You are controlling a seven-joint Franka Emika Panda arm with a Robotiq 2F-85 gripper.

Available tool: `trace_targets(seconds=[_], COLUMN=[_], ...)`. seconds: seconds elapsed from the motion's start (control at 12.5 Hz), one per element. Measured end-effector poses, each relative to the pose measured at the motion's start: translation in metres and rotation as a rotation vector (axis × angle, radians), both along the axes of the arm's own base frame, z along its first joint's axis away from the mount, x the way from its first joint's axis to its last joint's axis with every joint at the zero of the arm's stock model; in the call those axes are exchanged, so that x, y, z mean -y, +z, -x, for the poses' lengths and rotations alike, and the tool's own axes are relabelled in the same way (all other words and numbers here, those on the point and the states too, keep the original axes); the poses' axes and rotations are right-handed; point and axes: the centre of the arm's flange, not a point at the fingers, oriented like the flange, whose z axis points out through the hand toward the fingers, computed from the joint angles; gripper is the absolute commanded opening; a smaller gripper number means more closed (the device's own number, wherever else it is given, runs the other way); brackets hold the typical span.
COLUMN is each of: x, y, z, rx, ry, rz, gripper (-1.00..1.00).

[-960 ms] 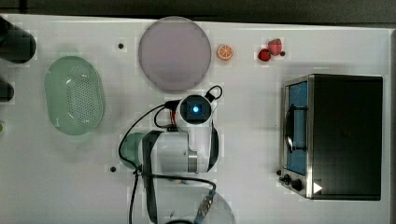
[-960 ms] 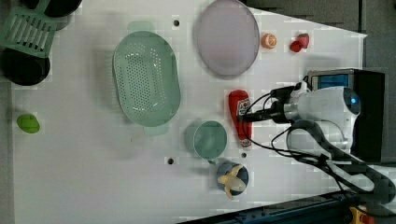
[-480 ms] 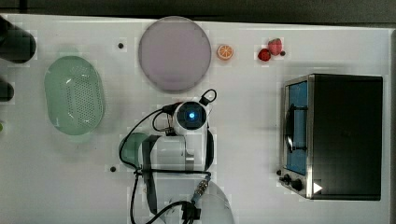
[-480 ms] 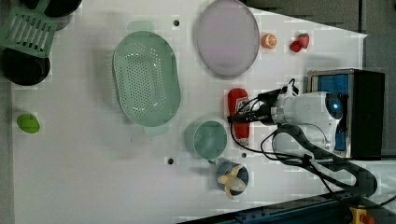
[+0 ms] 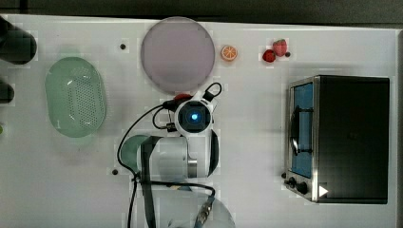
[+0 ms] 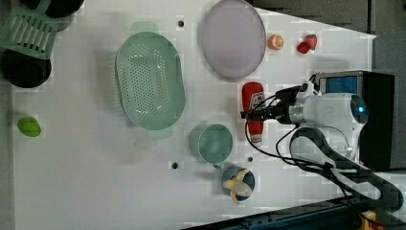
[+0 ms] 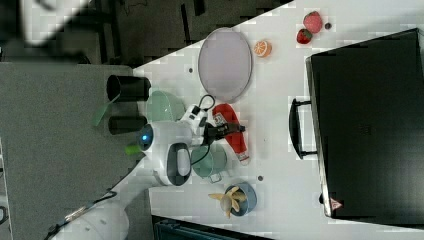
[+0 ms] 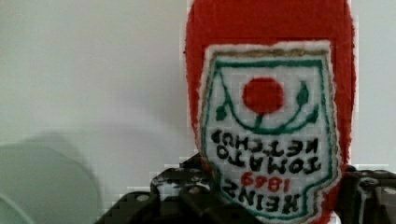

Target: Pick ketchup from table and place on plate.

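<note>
- Tabletop (image 6: 95, 182): broad, white, crowded. In the left view the ketchup (image 6: 253, 111) is held a little above it, at about 5 o'clock from the plate (image 6: 232, 38) and just clear of the plate's rim. The lift has begun.
- Plate: the target is near, so the carry is short. A low carry could catch the bottle's trailing end on the rim and twist it in the grip.
- Perforated green basket (image 6: 149, 80): sits at about 9 o'clock from the bottle, well apart. Low risk unless the arm swings wide.
- Green cup (image 6: 214, 143): just beside the bottle's cap end, at about 7 o'clock from it. A dragged or swinging bottle could knock it.
- Ketchup: long and soft-looking, gripped across its middle. If the grip is off the balance point, it may pivot and sag as it rises.
- Gripper (image 6: 256, 114): the fingers (image 8: 182, 189) stand part-way closed, pressed to either side of the label in the wrist view. They appear to hold the bottle. The surface looks fuzzy and yielding, so slipping during acceleration is the main hazard.
- Orange slice (image 6: 275, 41): lies at 3 o'clock from the plate. An overshoot past the plate could disturb it.
</note>
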Motion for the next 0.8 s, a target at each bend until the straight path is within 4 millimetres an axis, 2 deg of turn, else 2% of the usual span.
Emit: trace_targets(seconds=[0.16,0.48,0.64,0.8], x=[0.002,0.005,0.002,0.001], y=[0.029,0.119,0.168,0.211], z=[-0.001,-0.001,-0.023,-0.057], rx=[-0.012,-0.068,-0.034,0.016], ry=[-0.01,-0.014,-0.013,-0.018], rz=[0.006,0.022,0.022,0.012], gripper=[0.3,0.3,0.3,0.3])
